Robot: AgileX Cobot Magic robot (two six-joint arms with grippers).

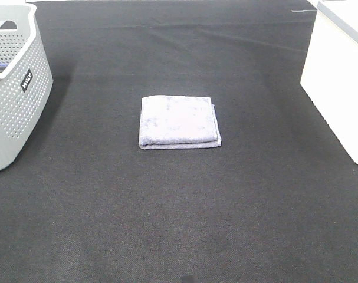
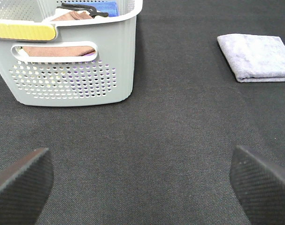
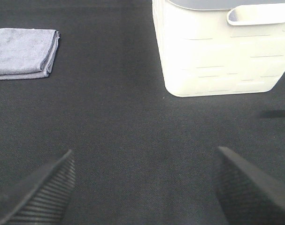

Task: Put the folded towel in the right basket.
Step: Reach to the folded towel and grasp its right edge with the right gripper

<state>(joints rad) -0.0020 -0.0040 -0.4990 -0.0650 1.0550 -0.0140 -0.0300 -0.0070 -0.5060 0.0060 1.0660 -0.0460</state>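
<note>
A folded pale lavender towel (image 1: 179,121) lies flat in the middle of the black table. It also shows in the left wrist view (image 2: 258,56) and in the right wrist view (image 3: 23,50). The right basket (image 1: 339,76) is white and stands at the right edge; the right wrist view shows it (image 3: 217,51) close ahead. My left gripper (image 2: 142,180) is open and empty, well above the cloth, far from the towel. My right gripper (image 3: 144,187) is open and empty too. Neither gripper shows in the high view.
A grey perforated basket (image 1: 13,88) stands at the left edge; the left wrist view (image 2: 67,56) shows brown and blue cloths inside it. Black cloth (image 1: 179,224) covers the table around the towel.
</note>
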